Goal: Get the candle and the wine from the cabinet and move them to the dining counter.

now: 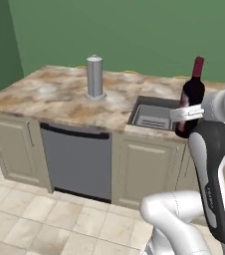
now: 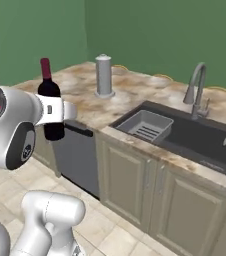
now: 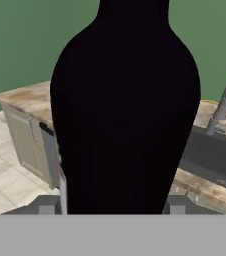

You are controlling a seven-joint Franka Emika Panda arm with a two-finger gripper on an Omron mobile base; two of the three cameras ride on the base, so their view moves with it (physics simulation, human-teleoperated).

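Holding item: wine bottle (image 1: 191,97), dark near-black glass, red foil neck, carried upright in the tool (image 1: 186,113). Tool state: jaws clamped on the bottle's lower body, standing wide because the body is wide; in the hand view the black glass (image 3: 125,115) sits squarely between the two finger tips.

Position of item: raised in the air, clear of any surface, in front of the near edge of the counter (image 1: 55,94). From the left base view it hangs over the front right corner of the sink (image 1: 152,115); from the right base view the bottle (image 2: 50,102) appears out over the floor, ahead of the dishwasher front (image 2: 77,155). True depth relative to the edge cannot be told.

Long axis: vertical, neck up, base down, with no visible lean.

Governing relation: the marbled top lies beyond and below the bottle's base, so the placement appears to call for a forward carry and then a straight descent, keeping the axis upright.

Other fixtures on the island:
- grey cylindrical canister (image 1: 94,77), standing upright left of the sink, well apart from the bottle
- curved steel tap (image 2: 197,92) behind the basin
- pale rack or tray inside the sink (image 2: 147,126)

Candle: not identified with confidence here.

Judgement: wine leg of the task under way, release not yet made.
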